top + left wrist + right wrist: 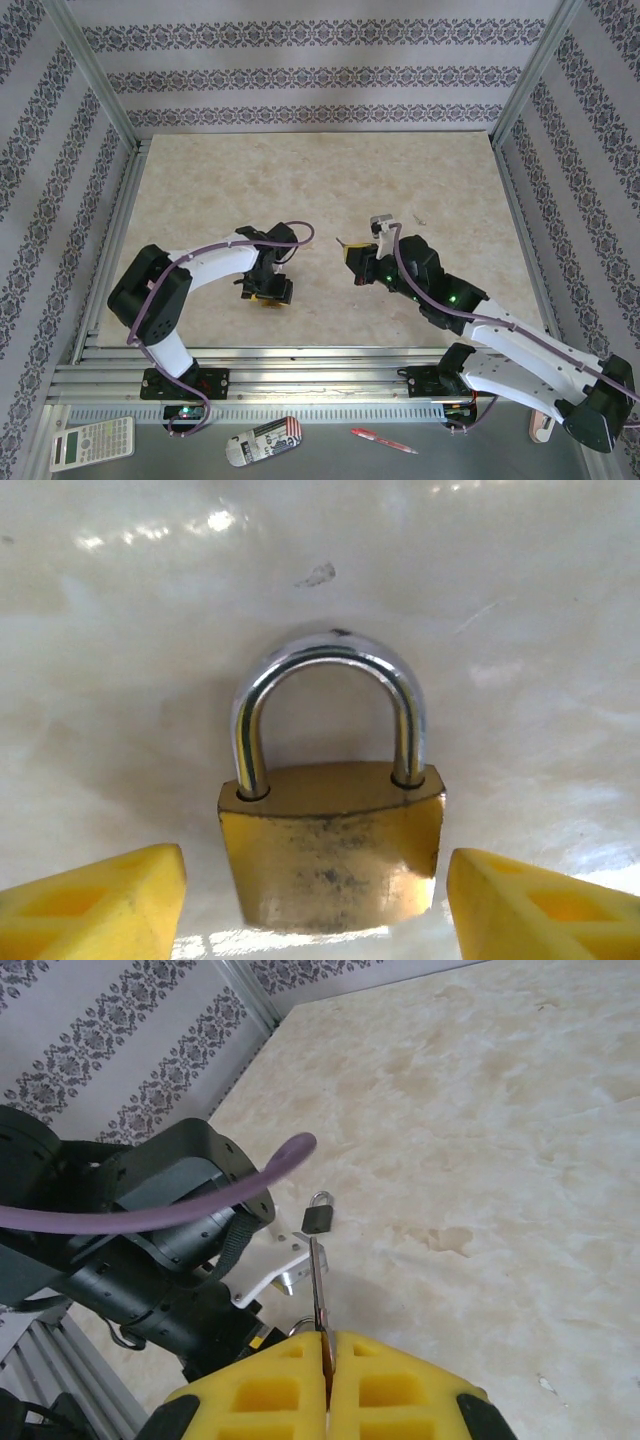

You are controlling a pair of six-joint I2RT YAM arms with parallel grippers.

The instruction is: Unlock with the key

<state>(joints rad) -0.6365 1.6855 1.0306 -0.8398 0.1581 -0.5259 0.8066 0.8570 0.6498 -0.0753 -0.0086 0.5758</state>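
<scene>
The brass padlock (335, 855) lies flat on the marble table (120, 630), its silver shackle (325, 655) pointing away from my left wrist camera. My left gripper (315, 885) is open, one yellow fingertip (95, 905) on each side of the lock body with a gap on both sides. In the top view that gripper (268, 291) hangs low over the lock. My right gripper (328, 1348) is shut on the key (317, 1285), whose thin blade sticks out forward. A small black blocky object (317, 1219) with a little loop sits just past the key's tip. The right gripper (352, 256) is right of the left one.
The left arm's black wrist (150, 1250) and purple cable (150, 1215) stand close to the key's left. On the near ledge lie a calculator (92, 442), a can (263, 441) and a red pen (383, 441). Metal frame posts (95, 75) and patterned walls ring the table.
</scene>
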